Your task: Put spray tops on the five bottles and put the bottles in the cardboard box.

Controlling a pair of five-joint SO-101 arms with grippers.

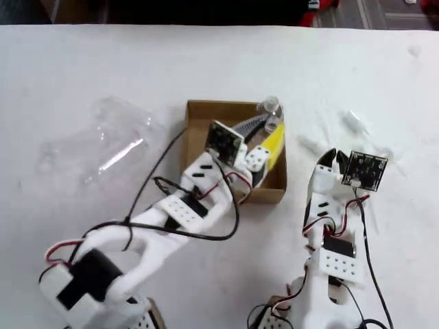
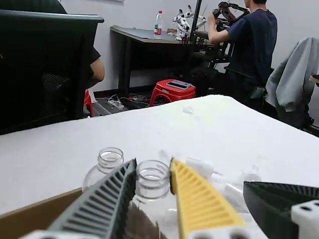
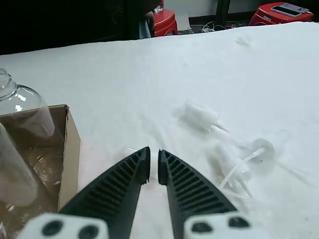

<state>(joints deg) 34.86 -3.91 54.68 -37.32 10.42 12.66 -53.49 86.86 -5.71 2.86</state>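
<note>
A brown cardboard box (image 1: 199, 116) sits mid-table. My left gripper (image 1: 264, 127), with one grey and one yellow finger, is over the box's far right corner. It is shut on the neck of a clear bottle (image 2: 153, 177) that has no top. A second open clear bottle (image 2: 108, 160) stands right beside it. My right gripper (image 3: 153, 167), with black fingers, hovers over the table just right of the box (image 3: 70, 144), slightly open with nothing held. Beyond it lie loose white spray tops (image 3: 202, 117) (image 3: 234, 167), also visible in the high view as spray tops (image 1: 353, 123).
A crumpled clear plastic bag (image 1: 103, 137) lies left of the box. Cables trail from the left arm across the near table. Open white table surface (image 1: 206, 62) stretches behind the box.
</note>
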